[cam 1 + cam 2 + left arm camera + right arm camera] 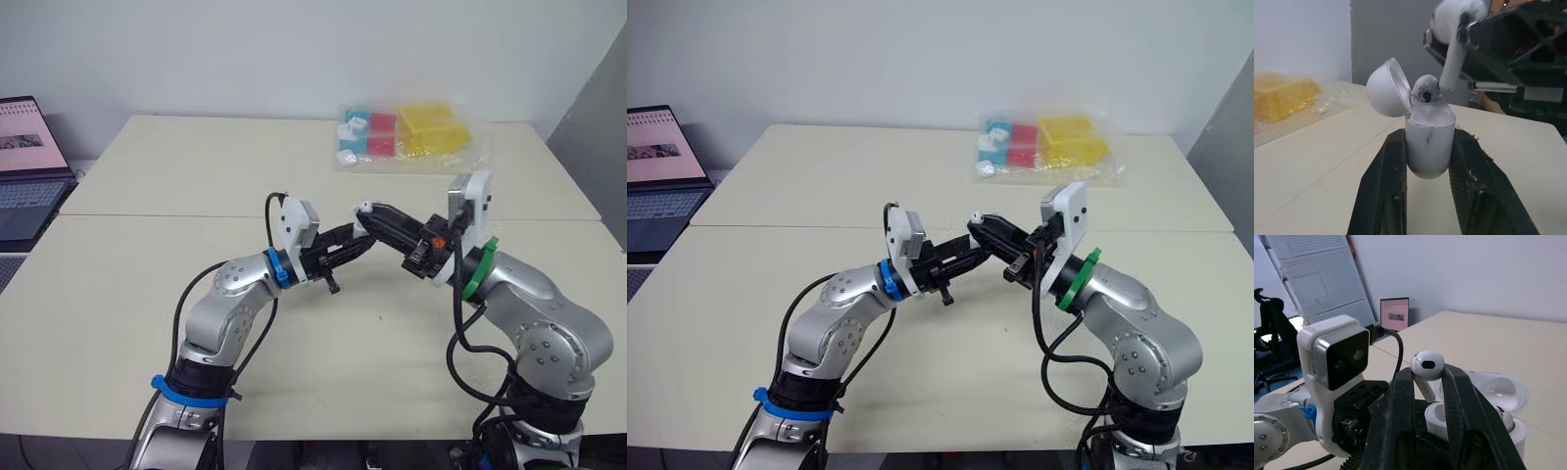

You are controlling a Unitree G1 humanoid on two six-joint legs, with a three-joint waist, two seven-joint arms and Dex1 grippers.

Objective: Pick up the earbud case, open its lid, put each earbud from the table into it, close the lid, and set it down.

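Left end effector: closing on the case, with one finger pressing each side of its body and holding it upright above the bench, so the opening is facing the other arm.
Case: sitting between the left fingers, clear of the bench, midway between the two arms.
Lid: standing hinged back and open, leaving the wells free for loading.
First earbud: sitting in one well, its head showing at the rim.
Right end effector: gripping the second earbud by its head, so the stem is hanging free and pointing down at the case.
Stem tip: resting at the mouth of the case, just beside the seated earbud; whether it is entering the well cannot be told.
Step in hand, as judged: inserting the second earbud.
Risk, as judged: the stem is looking tilted and may be catching on the seated earbud or the rim.
Outstanding: seating, closing the lid, setting the case down.
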